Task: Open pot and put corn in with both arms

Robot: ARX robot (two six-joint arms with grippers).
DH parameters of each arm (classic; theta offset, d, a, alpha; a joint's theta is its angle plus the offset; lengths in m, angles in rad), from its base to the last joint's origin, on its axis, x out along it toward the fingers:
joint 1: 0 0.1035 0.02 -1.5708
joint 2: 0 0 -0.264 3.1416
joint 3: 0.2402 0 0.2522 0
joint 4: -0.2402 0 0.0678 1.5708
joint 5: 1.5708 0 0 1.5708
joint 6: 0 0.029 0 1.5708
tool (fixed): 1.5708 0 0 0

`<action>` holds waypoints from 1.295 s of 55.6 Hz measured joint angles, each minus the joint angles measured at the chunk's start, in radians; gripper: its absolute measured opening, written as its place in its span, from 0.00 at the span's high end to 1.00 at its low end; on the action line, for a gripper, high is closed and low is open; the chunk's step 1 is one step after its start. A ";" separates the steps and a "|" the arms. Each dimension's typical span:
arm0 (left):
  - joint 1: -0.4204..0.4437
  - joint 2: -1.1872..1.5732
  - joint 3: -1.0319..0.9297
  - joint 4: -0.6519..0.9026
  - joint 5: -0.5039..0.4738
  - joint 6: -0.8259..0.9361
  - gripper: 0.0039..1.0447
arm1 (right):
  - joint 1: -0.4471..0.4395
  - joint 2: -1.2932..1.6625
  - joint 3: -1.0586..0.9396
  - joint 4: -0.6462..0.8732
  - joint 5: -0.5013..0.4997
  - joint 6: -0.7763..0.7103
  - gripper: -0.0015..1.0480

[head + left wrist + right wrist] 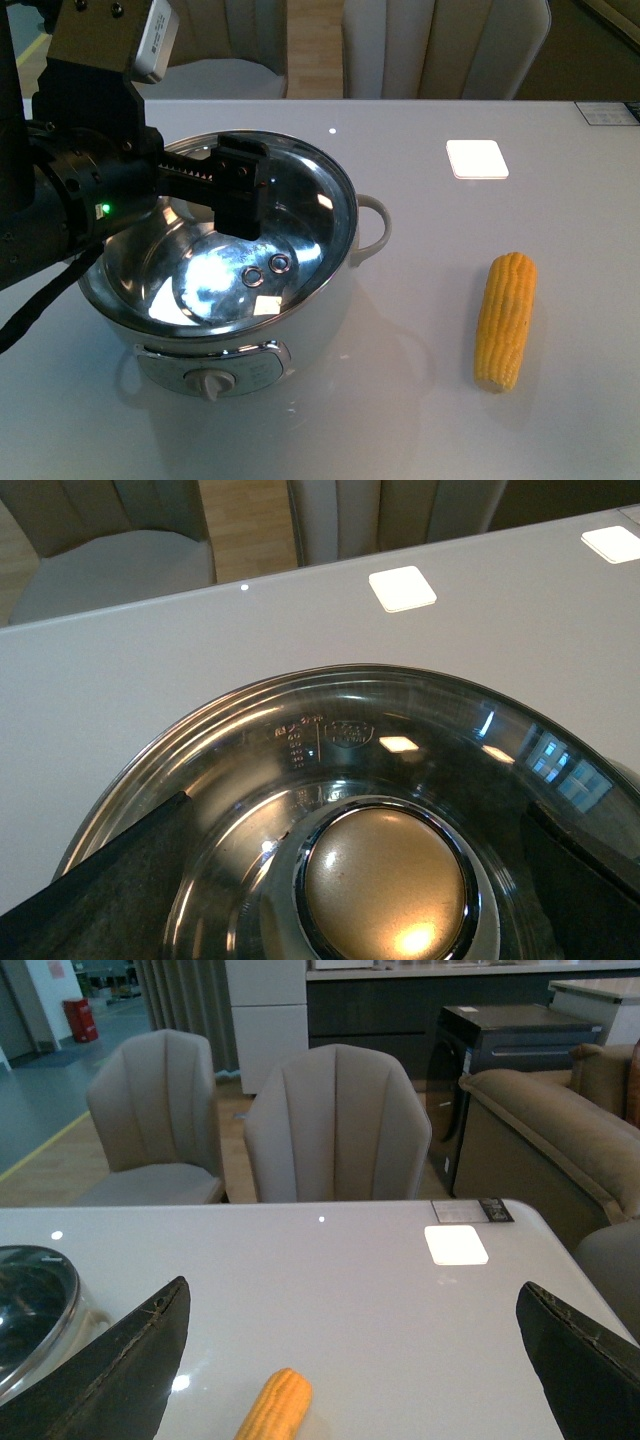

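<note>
The left gripper [240, 188] hangs right over the lid [300, 190]; its two fingers [100, 900] are spread wide, one on each side of the round knob [385, 885], not touching it, so it holds nothing. There is one lid, of glass with a steel rim, and it covers the pot [315, 335]; from the front its rim looks slanted, and I cannot tell if it sits flat. Through the glass I see the shiny steel bowl of the pot. There is also one pot, white, with a dial [213, 384] on its front and a loop handle [372, 228] on its right side; it stands on the grey table [420, 420]. There is one corn [505, 320]; it lies bare on the table, well to the right of the pot, in no container. The right gripper [352, 1290] is spread wide too and holds nothing, above the table near the corn; behind the table stand two chairs [335, 1125].
</note>
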 joint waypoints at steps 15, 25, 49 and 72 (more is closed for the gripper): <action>-0.013 0.032 0.005 0.010 -0.008 -0.015 0.07 | 0.000 0.000 0.000 0.000 0.000 0.000 0.08; -0.018 0.042 0.011 0.011 -0.011 -0.029 0.14 | 0.000 0.000 0.000 0.000 0.000 0.000 0.08; -0.019 0.058 0.011 0.012 -0.010 -0.086 0.44 | 0.000 0.000 0.000 0.000 0.000 0.000 0.08; -0.026 0.066 0.014 0.016 -0.027 -0.089 0.57 | 0.000 0.000 0.000 0.000 0.000 0.000 0.08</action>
